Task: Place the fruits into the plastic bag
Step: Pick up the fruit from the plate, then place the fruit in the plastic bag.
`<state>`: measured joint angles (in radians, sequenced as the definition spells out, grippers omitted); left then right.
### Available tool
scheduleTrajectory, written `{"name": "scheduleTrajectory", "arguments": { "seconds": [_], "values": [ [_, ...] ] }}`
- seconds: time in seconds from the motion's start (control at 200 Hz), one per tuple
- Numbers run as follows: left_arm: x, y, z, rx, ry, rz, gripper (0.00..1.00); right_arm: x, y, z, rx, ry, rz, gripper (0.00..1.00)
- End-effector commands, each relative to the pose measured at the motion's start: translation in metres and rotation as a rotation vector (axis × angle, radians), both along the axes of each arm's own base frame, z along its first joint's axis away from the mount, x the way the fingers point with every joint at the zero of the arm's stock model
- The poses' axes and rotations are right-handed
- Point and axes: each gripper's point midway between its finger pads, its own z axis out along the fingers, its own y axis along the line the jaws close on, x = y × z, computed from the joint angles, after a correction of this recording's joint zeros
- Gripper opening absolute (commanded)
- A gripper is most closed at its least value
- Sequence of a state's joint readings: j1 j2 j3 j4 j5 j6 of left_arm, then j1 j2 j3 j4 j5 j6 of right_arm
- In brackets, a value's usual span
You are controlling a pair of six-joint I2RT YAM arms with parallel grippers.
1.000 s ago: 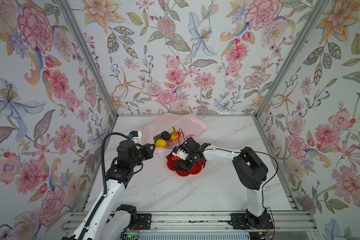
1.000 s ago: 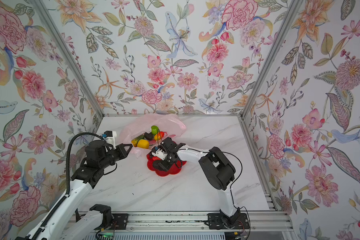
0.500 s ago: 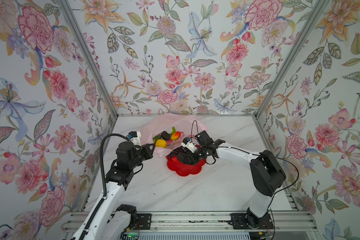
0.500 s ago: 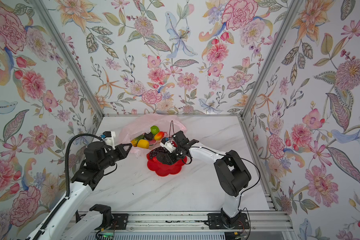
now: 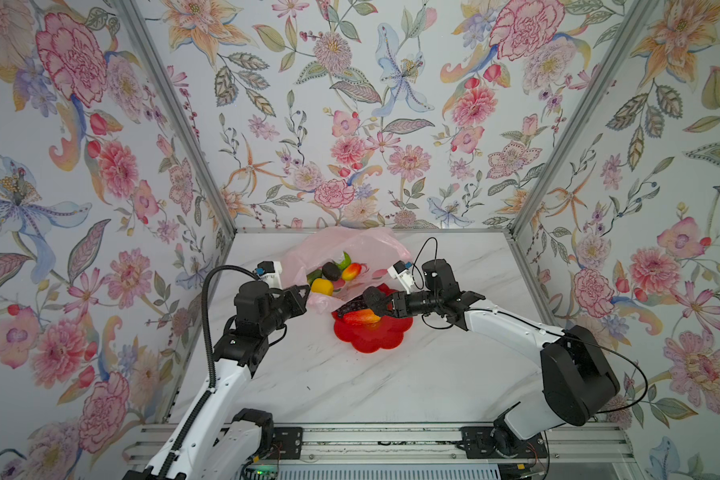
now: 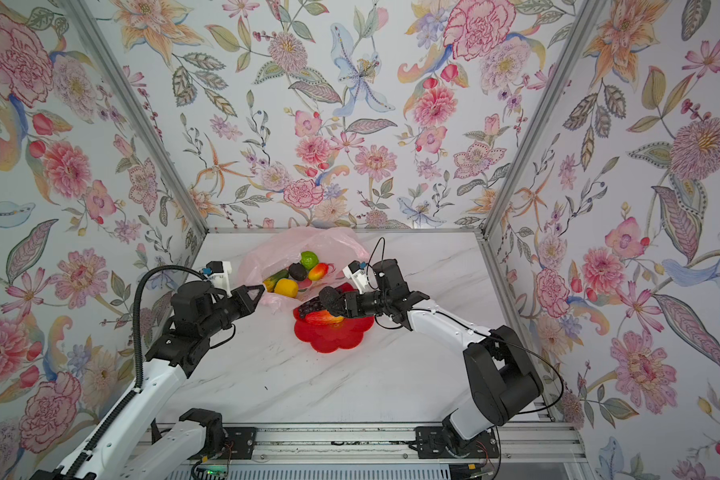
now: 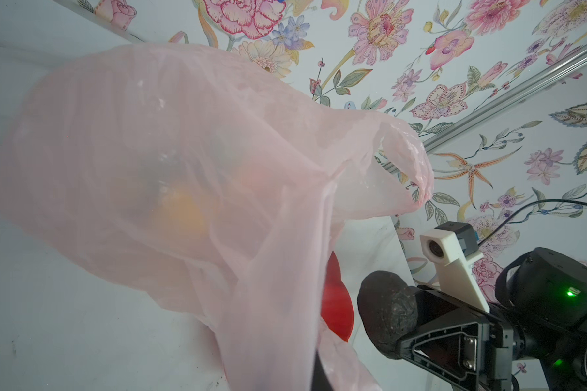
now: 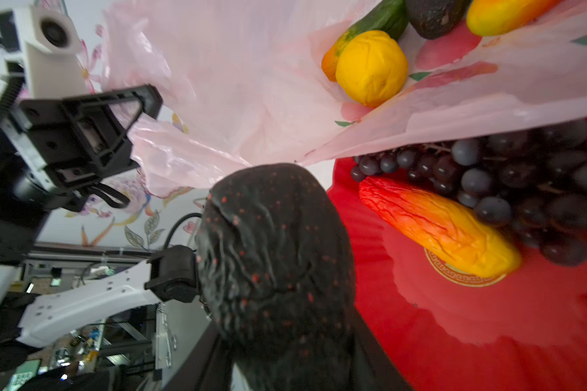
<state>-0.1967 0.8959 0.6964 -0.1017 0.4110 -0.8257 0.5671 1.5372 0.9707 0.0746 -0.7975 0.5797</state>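
Top views both show one marble table [image 5: 350, 386] and two arms, a left arm [image 5: 225, 374] and a right arm [image 5: 516, 332], both reaching toward its middle. One pink bag [image 5: 350, 245] lies toward the back wall with its mouth open to the front. Its near edge laps over the back rim of the one red plate [image 5: 375, 336], which sits just in front of it. The left claw [image 5: 304, 293] is closed, pinching the bag's rim at the left side of the mouth and holding that edge off the table. The right claw [image 5: 387, 306] is clamped on one avocado [image 5: 371, 298], held in the air over the back of the plate, just outside the bag's mouth. Two fruits lie on the plate, touching each other: one grape bunch [image 6: 310, 308] at the back and one red-orange long piece [image 6: 323, 318] in front of it. Five fruits show inside the bag, clustered close together: one green-orange long piece [image 6: 276, 277], one lemon [image 6: 285, 287], one mango [image 6: 317, 271], a second avocado [image 6: 297, 271] and one green ball [image 6: 309, 259] farthest back. A reddish patch [image 6: 304, 284] under them may be a sixth fruit or only print on the plastic; I cannot tell through the film. That makes eight fruits sure: five bagged, two on the plate, one in the claw.
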Motion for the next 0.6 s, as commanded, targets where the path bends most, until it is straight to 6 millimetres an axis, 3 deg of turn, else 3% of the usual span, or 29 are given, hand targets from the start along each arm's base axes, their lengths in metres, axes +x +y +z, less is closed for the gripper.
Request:
{"name": "scheduleTrajectory", "arguments": {
  "seconds": [0.0, 0.115, 0.26, 0.485, 0.596],
  "values": [
    [-0.002, 0.001, 0.015, 0.016, -0.038, -0.01, 0.0, 0.008, 0.002, 0.043, 0.134, 0.014, -0.051, 0.31],
    [-0.006, -0.002, 0.017, 0.018, -0.045, -0.034, 0.0, 0.02, 0.005, 0.053, 0.116, 0.031, -0.089, 0.31],
    [-0.011, -0.004, 0.017, 0.041, -0.058, -0.061, 0.0, 0.03, 0.026, 0.058, 0.027, 0.074, -0.062, 0.31],
    [-0.009, -0.006, 0.017, 0.043, -0.067, -0.072, 0.0, 0.05, 0.062, 0.04, -0.082, 0.275, -0.053, 0.31],
    [-0.005, -0.005, 0.021, 0.046, -0.072, -0.061, 0.0, 0.058, 0.075, 0.035, -0.111, 0.293, -0.045, 0.31]
  ]
}}
